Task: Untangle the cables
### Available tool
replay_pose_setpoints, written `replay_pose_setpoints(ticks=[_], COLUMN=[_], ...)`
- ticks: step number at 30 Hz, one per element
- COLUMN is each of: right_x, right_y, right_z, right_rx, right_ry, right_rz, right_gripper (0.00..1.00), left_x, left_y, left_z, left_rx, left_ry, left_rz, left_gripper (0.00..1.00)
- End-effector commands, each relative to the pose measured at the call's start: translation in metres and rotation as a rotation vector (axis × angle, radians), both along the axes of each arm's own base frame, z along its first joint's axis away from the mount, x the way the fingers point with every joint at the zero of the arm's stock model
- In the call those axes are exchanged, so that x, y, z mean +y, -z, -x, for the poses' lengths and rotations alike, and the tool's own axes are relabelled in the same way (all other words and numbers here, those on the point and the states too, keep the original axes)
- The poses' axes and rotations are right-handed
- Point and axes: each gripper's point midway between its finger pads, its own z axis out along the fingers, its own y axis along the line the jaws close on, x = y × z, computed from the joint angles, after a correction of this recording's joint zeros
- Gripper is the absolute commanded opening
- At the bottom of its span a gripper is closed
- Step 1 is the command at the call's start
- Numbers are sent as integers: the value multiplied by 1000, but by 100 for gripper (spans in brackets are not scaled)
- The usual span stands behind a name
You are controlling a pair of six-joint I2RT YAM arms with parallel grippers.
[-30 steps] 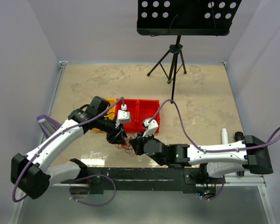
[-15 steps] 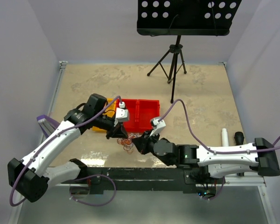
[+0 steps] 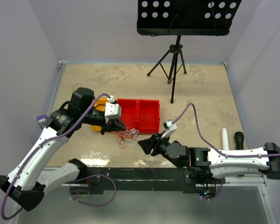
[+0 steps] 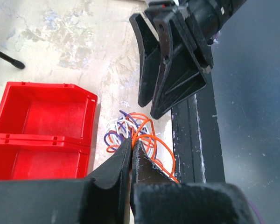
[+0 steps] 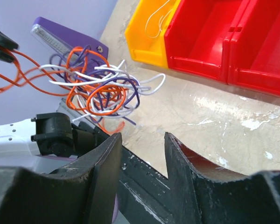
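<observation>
The cables (image 3: 126,136) are a small tangle of thin orange, white and purple loops hanging from my left gripper, in front of the red bins. My left gripper (image 3: 119,126) is at the tangle's left edge. In the left wrist view, this left gripper (image 4: 132,143) is shut on an orange loop of the cables (image 4: 142,135). My right gripper (image 3: 143,145) is a little to the right of the tangle, open and empty. The right wrist view shows the cables (image 5: 100,88) beyond the right gripper (image 5: 142,138), apart from it, with orange strands stretching left.
Two joined red bins (image 3: 141,114) stand behind the tangle, with a yellow bin (image 5: 149,28) holding a thin white wire to their left. A black tripod stand (image 3: 175,60) is at the back. A white tube (image 3: 225,137) and a black cylinder (image 3: 239,139) lie right.
My left gripper shut on an orange cable and rose with it. My right gripper let go, opened and backed away to the right; the tangle stayed by my left gripper.
</observation>
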Motion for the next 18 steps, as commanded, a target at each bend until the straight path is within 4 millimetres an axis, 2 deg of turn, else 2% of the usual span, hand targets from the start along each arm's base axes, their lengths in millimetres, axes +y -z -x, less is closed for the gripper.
replay_pose_setpoints(ticks=[1, 10, 14, 18], right_x=[14, 25, 29, 24], right_y=[-12, -54, -58, -61], right_z=[5, 3, -2, -10], right_rx=[-10, -102, -144, -226], right_ry=[-35, -54, -37, -14], right_rz=[-66, -209, -193, -149], right_gripper=[47, 51, 52, 54], left_x=[-2, -2, -2, 0], left_y=[-34, -60, -73, -91], left_z=[2, 6, 11, 18], left_rx=[-24, -39, -48, -71], left_ry=[-2, -10, 0, 30], left_rz=[61, 102, 118, 130], left_gripper=[0, 0, 0, 0])
